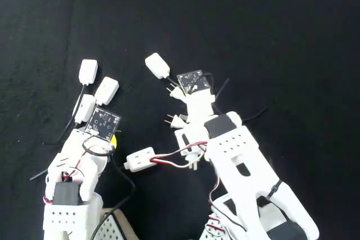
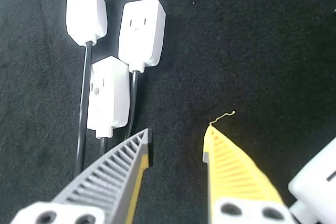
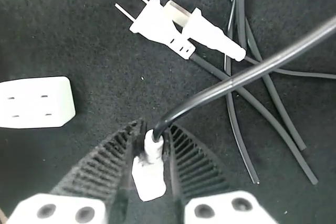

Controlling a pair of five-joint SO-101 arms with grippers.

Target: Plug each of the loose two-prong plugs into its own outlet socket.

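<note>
Black cloth covers the surface [image 1: 292,49]. Finding one: the left jaws stand open and hold nothing. Three white outlet sockets [image 2: 142,32] on black leads lie clustered just ahead of their tips. Finding two: the right jaws are closed on a white plug [image 3: 148,174], whose black cord [image 3: 262,57] runs out ahead between the tips. A loose two-prong plug [image 3: 155,24] lies farther ahead, prongs bare. Another socket [image 3: 34,102] lies to one side of these jaws.
</note>
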